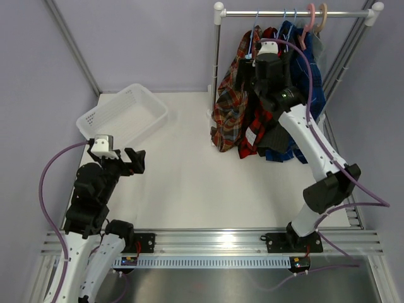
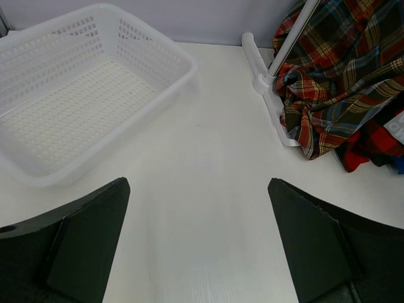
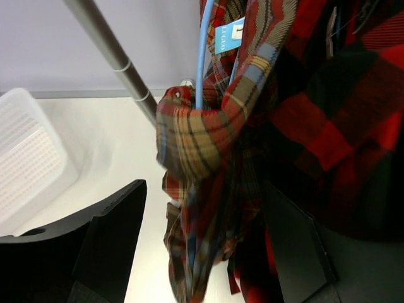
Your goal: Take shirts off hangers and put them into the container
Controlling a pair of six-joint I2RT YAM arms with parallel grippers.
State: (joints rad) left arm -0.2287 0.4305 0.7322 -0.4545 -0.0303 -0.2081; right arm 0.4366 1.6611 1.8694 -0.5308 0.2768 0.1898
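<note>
the shirts [image 1: 252, 129] are hung on the rack [image 1: 297, 12]. the right claw [image 3: 203, 189] is held open there, around the brown plaid shirt [image 3: 196, 142]. the left claw [image 2: 199, 240] is spread wide left of the rack, where the basket [image 2: 187, 63] is set on the counter [image 1: 189, 183].

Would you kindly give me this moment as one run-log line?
right gripper: open, astride brown plaid shirt on rack | left gripper: open, over table | container: empty

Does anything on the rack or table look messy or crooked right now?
Yes. The brown plaid shirt, leftmost in the top view, hangs askew: its shoulder is bunched on the light-blue hanger, and its hem slumps over the rack foot.
</note>
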